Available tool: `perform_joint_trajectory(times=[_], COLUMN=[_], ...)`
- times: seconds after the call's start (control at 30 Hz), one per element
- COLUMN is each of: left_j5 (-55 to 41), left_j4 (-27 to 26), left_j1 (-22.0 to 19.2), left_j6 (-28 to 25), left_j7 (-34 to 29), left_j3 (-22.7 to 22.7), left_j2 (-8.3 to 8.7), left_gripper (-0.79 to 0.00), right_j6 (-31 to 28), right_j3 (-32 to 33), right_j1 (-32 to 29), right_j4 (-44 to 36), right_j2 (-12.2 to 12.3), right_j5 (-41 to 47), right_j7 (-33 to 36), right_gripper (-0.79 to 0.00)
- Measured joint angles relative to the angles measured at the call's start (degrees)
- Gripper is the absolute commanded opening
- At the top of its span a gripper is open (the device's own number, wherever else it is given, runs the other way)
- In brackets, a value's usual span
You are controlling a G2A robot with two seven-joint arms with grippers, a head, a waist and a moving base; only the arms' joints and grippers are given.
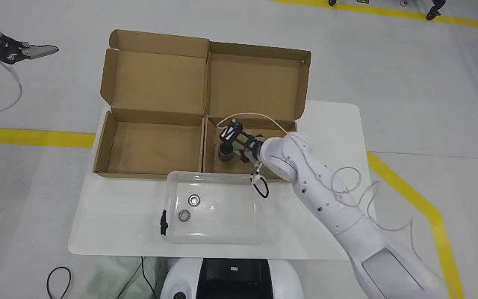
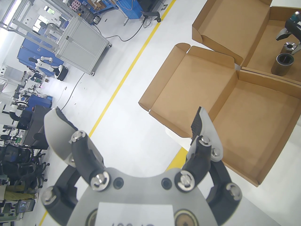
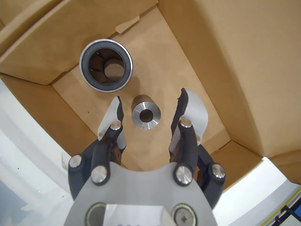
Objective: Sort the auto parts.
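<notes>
Steel sleeve (image 3: 146,115), upright on the floor of the right box (image 3: 211,48), is flanked by the right gripper (image 3: 151,96), whose jaws are spread wide and clear of it on both sides. A larger dark bushing (image 3: 105,65) is seen just beside it (also upright). Two bearings (image 1: 195,199) are seen in the clear tray (image 1: 213,177). The left gripper (image 2: 128,111) is held off the table (image 1: 328,127), jaws wide and empty.

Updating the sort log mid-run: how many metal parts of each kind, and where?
Cylindrical sleeves, right-hand box: 2
Ring bearings, clear bin: 2
Total: 4
</notes>
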Motion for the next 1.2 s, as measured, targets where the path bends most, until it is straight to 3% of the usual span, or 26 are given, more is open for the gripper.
perform_joint_trajectory(times=[0.23, 0.5, 0.77, 1.2], left_j5=[0.00, 0.00, 0.00, 0.00], left_j4=[0.00, 0.00, 0.00, 0.00], left_j1=[0.00, 0.00, 0.00, 0.00], left_j6=[0.00, 0.00, 0.00, 0.00], left_j7=[0.00, 0.00, 0.00, 0.00], left_j3=[0.00, 0.00, 0.00, 0.00], left_j2=[0.00, 0.00, 0.00, 0.00], left_gripper=[0.000, 0.000, 0.000, 0.000], right_j6=[-3.91, -9.76, -13.84, -12.67], right_j3=[1.56, -1.28, -6.59, -10.89], right_j1=[-3.95, -8.55, -9.55, -8.69], right_j4=[-11.87, -20.45, -19.85, -13.82], right_j2=[1.25, 1.69, 0.98, -0.62], right_j5=[-1.46, -2.09, -1.61, -1.38], right_j7=[1.74, -2.49, -6.45, -11.80], right_gripper=[-0.326, -0.329, -0.286, -0.283])
